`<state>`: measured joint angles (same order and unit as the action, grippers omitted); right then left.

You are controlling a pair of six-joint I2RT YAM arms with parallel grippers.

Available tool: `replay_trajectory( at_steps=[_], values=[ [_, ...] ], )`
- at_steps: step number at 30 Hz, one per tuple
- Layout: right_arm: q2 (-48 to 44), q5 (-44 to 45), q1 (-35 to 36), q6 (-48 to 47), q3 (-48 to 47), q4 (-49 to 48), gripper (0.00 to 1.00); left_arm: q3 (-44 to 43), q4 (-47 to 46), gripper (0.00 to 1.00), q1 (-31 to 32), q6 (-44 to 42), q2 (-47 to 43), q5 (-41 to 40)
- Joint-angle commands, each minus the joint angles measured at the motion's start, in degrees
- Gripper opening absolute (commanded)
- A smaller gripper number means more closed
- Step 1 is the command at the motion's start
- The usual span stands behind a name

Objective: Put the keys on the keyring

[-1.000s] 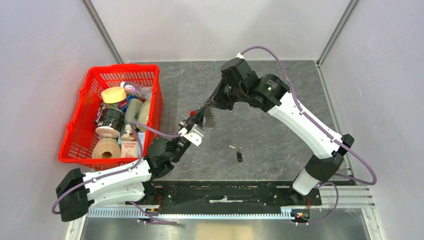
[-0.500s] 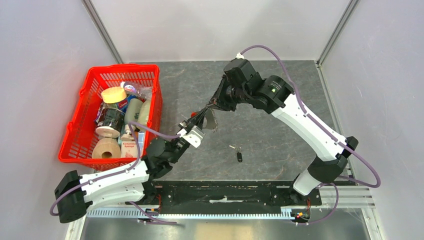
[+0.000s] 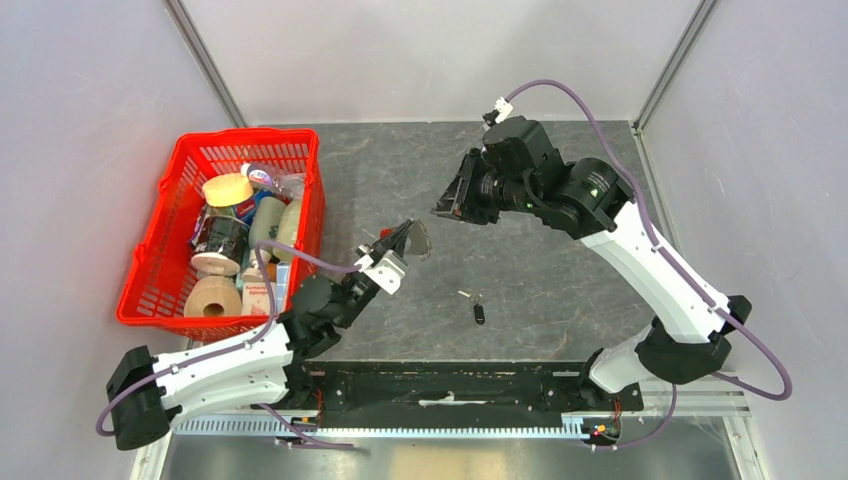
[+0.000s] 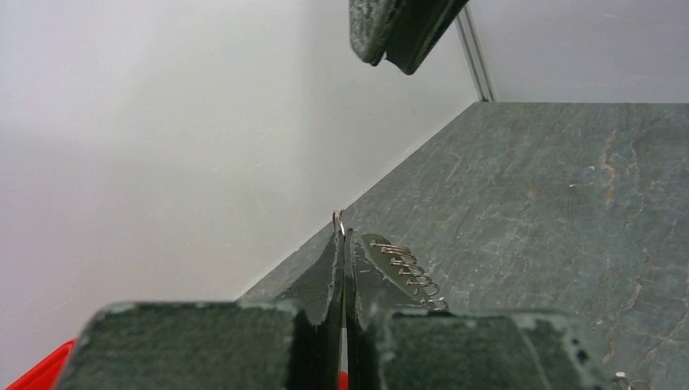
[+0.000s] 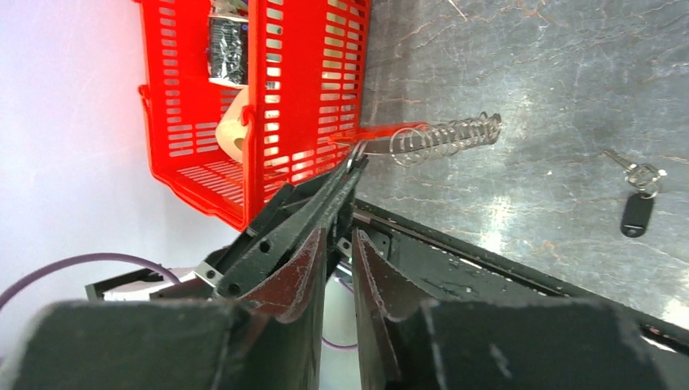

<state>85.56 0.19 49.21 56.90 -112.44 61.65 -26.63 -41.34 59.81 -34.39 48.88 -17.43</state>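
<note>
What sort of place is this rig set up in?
Probably an enclosed lab test cell, not a home: plain white panel walls held by aluminium corner posts, a grey stone-patterned tabletop, and a red plastic basket stocked with assorted household items.

— What is your keyring [image 5: 443, 140] made of?
— You're looking at shiny bare metal wire with a glossy red strip. Your keys [image 5: 639, 195] are bright silver metal and smooth black; the table [image 3: 560, 280] is matt, veined, stone-like grey, the basket [image 3: 150, 262] glossy red plastic.
</note>
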Motion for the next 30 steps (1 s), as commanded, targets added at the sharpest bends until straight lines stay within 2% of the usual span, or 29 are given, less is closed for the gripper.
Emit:
replay_trajectory(
  at_steps=[1,8,13,20,25,30],
  values=[
    [-2.1,0.0,-0.6,-7.1,1.2,0.8,0.25,-2.4,3.6,0.02,0.0,5.8,-3.5,3.2],
    [-6.7,-1.9,-0.8,-19.5,3.4,3.2,0.3,-4.8,13.8,0.02,-0.1,15.6,-10.2,10.1],
    [-11.1,-9.4,-0.8,-28.5,9.7,2.8,0.33,-6.5,19.8,0.02,0.0,23.0,-15.6,14.5],
    [-18.4,-17.2,-0.7,-35.3,16.6,-0.5,0.4,-13.4,28.4,0.02,0.0,35.2,-15.5,24.3],
    [-18.0,-8.0,-0.7,-34.5,19.7,4.8,0.41,-15.1,30.7,0.02,-0.1,42.4,-16.7,25.9],
    [-20.9,2.3,-0.7,-27.6,33.1,1.9,0.42,-19.6,40.1,0.02,-0.1,45.6,-17.6,27.2]
  ],
)
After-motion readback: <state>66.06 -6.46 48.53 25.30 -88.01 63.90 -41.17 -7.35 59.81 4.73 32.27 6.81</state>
